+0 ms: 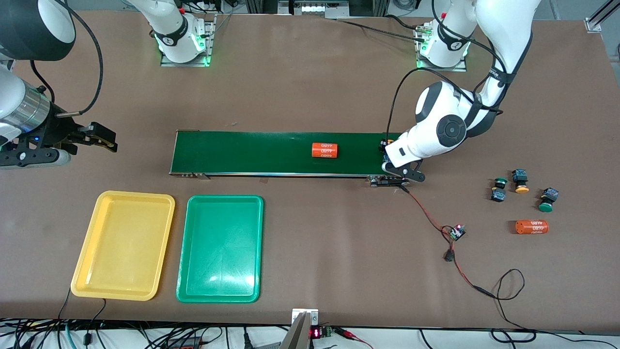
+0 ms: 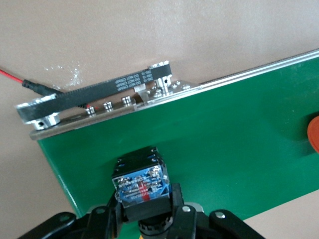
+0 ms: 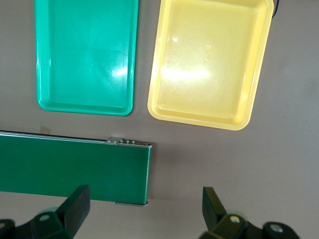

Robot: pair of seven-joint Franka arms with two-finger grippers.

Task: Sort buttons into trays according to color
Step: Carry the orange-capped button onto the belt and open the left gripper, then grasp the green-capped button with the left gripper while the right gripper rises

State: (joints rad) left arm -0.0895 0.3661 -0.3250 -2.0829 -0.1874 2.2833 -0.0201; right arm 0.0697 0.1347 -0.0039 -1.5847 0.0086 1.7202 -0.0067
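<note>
Your left claw (image 2: pixel 149 219) grips a button (image 2: pixel 142 186), cap probably yellow-orange, over the belt (image 1: pixel 252 152); release high and it may tumble off. Right claw (image 3: pixel 144 209) waits open beside the belt's end.

Four buttons (image 1: pixel 521 181); two trays (image 1: pixel 124 245); two orange cylinders (image 1: pixel 324 150); one belt (image 1: pixel 252 152).
</note>
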